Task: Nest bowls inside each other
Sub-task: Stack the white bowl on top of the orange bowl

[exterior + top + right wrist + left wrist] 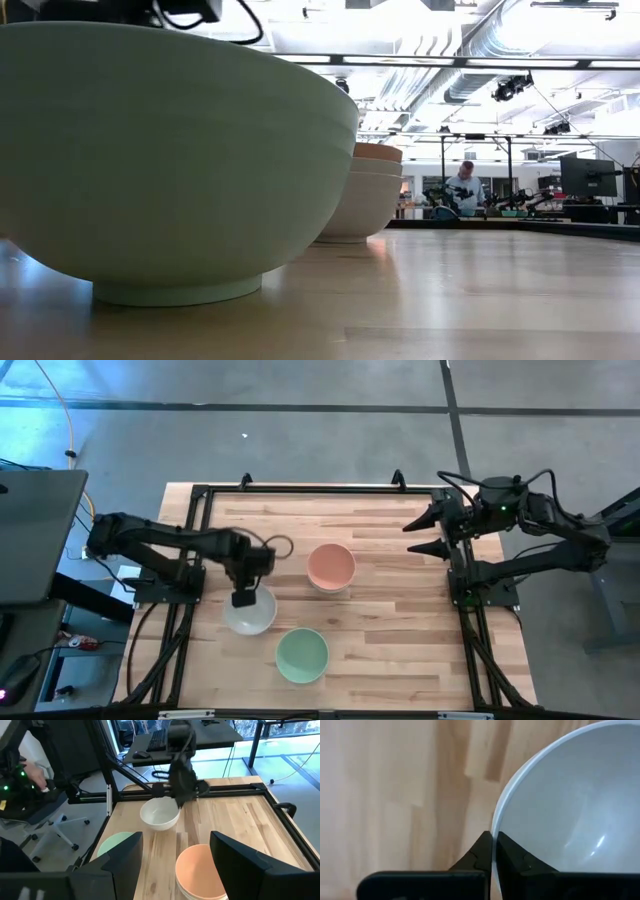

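A white bowl [252, 614] is near the table's left side, with my left gripper [243, 598] shut on its rim. A salmon-orange bowl [330, 566] rests nested in pale bowls [365, 205] at the table's middle. A mint green bowl [302, 655] stands on its foot near the near edge and fills the low view [170, 150]. My right gripper [425, 535] is open at the far right, away from all bowls. Its wrist view shows the salmon bowl [200, 867], the white bowl [160, 815] and the mint bowl [114, 845]. My left gripper [493, 837] pinches the white bowl's rim [495, 822] on the side toward the table's far edge. One finger [515, 857] is inside the bowl and one [475, 857] outside, coming from above and pointing down. Whether the bowl is lifted off the table, I cannot tell.
A black metal frame [195, 510] runs along the table's left, far and right edges. Bare wood [400, 630] lies right of the mint bowl and the stack. A desk [35, 535] sits off the table's left. A person [462, 190] sits far behind.
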